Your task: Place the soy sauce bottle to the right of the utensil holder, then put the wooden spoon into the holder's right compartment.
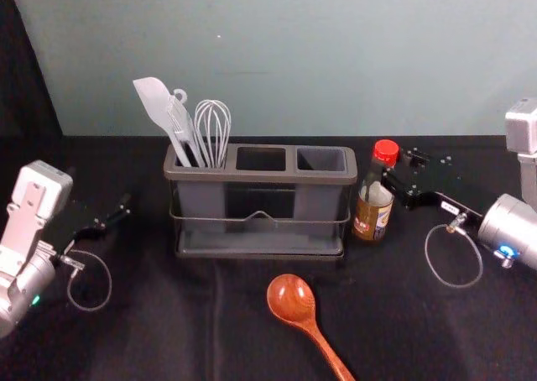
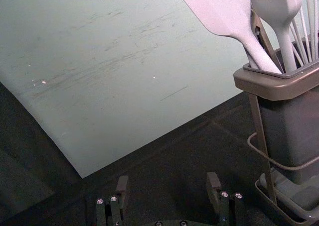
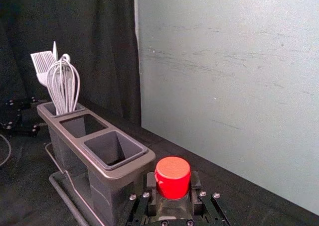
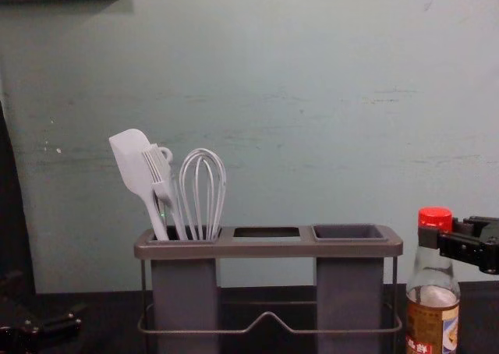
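R gripper pinches soy sauce btl nr its cap, just beside utensil holder, 3 o'clock. L gripper spread, approx 9 o'clock. Wooden spoon on worktop, approx 5 o'clock of holder.

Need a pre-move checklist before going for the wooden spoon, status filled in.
1. Soy sauce bottle right of utensil holder: ok, upright beside it.
2. Bottle base flat on table: cannot tell.
3. Right gripper off the bottle: not ok, fingers closed around the neck, just below the cap.
4. Right compartment empty: ok.
5. Wooden spoon uncovered: ok, lying in front of the holder, nothing on its visible part.
6. Left gripper empty: ok, open, left of the holder.
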